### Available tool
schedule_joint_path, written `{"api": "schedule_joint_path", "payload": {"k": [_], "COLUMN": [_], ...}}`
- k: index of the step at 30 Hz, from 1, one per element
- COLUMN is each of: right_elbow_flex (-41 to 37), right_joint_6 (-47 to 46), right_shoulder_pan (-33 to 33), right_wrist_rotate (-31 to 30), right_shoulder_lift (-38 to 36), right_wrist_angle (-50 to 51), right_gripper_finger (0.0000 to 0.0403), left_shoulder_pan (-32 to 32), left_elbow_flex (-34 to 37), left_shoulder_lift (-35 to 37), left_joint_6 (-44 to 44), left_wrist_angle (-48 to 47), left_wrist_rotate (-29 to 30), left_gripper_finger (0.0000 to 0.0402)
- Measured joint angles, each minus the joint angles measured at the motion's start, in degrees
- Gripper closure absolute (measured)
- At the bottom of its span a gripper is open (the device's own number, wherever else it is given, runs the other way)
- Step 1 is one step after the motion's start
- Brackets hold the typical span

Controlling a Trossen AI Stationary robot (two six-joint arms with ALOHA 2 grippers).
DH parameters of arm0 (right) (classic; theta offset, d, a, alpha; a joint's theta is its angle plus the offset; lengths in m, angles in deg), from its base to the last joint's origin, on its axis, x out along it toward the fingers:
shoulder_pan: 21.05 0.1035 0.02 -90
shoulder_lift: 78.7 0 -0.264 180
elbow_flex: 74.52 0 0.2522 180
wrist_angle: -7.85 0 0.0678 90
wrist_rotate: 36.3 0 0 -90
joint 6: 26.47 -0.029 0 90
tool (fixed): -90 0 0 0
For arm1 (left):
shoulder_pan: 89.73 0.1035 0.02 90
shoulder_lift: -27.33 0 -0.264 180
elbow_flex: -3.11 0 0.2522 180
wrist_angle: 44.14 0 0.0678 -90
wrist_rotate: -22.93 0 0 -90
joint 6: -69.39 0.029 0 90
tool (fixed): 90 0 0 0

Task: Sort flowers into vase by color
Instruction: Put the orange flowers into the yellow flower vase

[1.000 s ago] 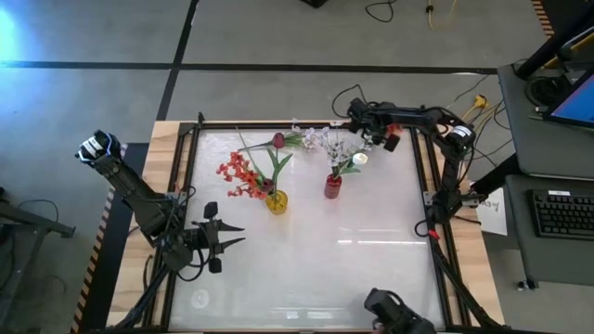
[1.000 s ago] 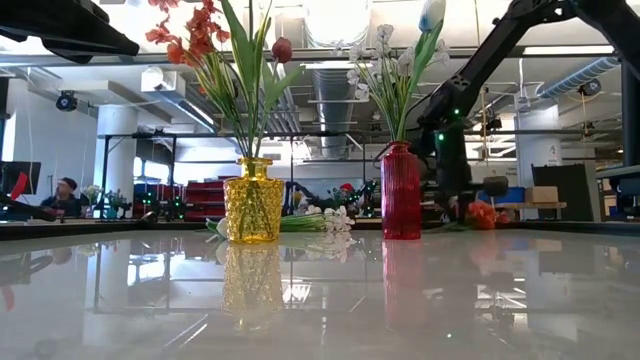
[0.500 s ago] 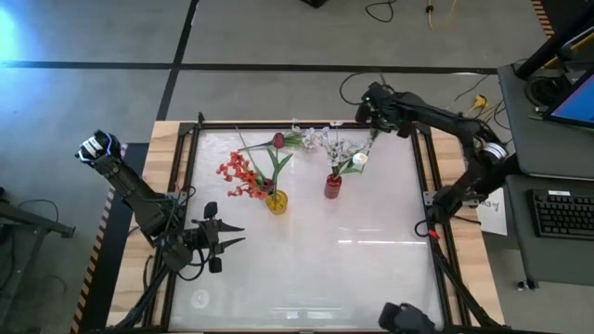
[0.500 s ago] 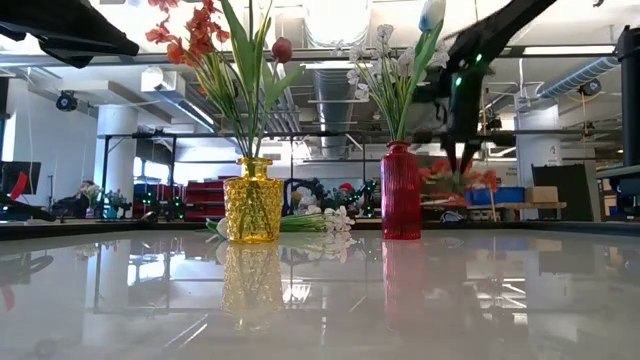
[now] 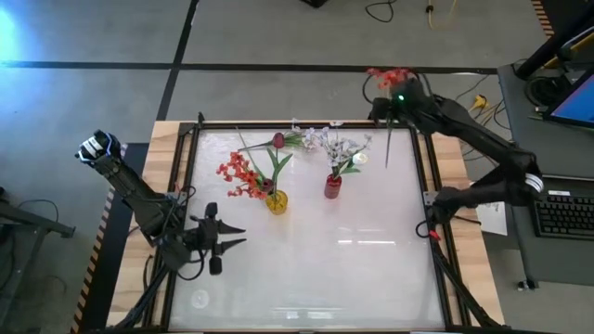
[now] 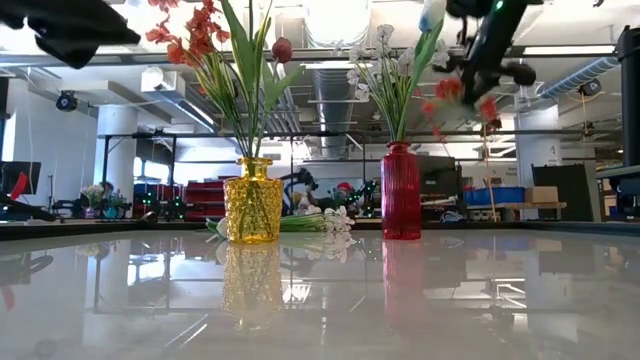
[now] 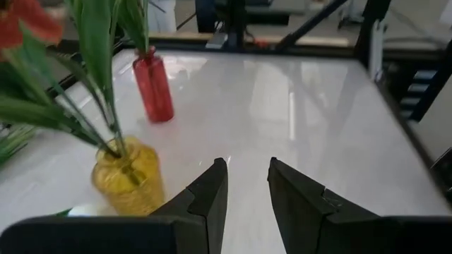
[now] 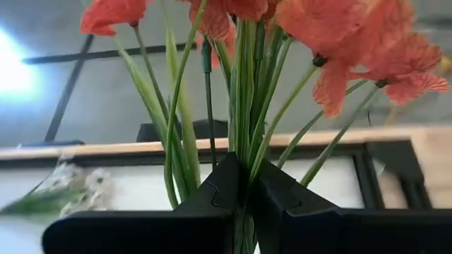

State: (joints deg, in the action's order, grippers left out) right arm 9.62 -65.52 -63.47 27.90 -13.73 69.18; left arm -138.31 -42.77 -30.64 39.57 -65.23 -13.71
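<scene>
My right gripper (image 5: 393, 98) hangs high over the table's far right corner, shut on a red-orange flower spray (image 5: 387, 74), whose blossoms (image 6: 452, 88) show in the low view. A yellow vase (image 5: 277, 201) holds a red-orange spray (image 5: 237, 176) and a dark red tulip (image 5: 277, 141). A red vase (image 5: 332, 186) holds white flowers (image 5: 357, 160). A white spray (image 5: 311, 139) lies flat on the table by the far edge. My left gripper (image 7: 247, 190) waits near the left edge, open, pointing right, past the near side of the vases, with nothing between its fingers. My right gripper pinches the spray's bundle of green stems (image 8: 244, 166) between its two fingers, a little below the blossoms. The blossoms (image 8: 339, 35) fan out beyond the fingertips. The spray is lifted clear of the table, and its thin stem end (image 6: 487, 150) hangs down below the gripper.
A black frame (image 5: 422, 176) rims the glossy white table. The near half of the table top (image 5: 316, 269) holds no objects. A desk with a keyboard (image 5: 564, 213) stands beyond the right edge.
My right gripper has risen from the table's far right part, carrying the red-orange spray up and clear of the table, and has swung toward the far right corner while turning. My left gripper has rolled slightly in place.
</scene>
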Motion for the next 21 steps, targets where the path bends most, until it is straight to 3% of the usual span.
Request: {"api": "schedule_joint_path", "payload": {"k": [7,16,21], "right_elbow_flex": [-2.38,-10.16,-15.73], "right_joint_6": [6.96,9.7,12.28], "right_shoulder_pan": [9.21,23.99,29.57], "right_wrist_rotate": [-0.74,-12.96,-13.8], "right_shoulder_lift": [-8.44,-21.26,-27.5], "right_wrist_angle": [-4.03,-9.24,-15.4], "right_gripper_finger": [0.0385,0.0385,0.0385], "left_shoulder_pan": [0.0,0.0,0.0], "left_elbow_flex": [-3.75,-13.74,-18.95], "left_shoulder_lift": [-0.02,-2.83,-7.64], "left_joint_6": [6.52,17.12,23.03], "left_wrist_angle": [4.75,4.79,4.78], "left_wrist_rotate": [0.01,0.08,0.1], "left_gripper_finger": [0.0311,0.0311,0.0311]}}
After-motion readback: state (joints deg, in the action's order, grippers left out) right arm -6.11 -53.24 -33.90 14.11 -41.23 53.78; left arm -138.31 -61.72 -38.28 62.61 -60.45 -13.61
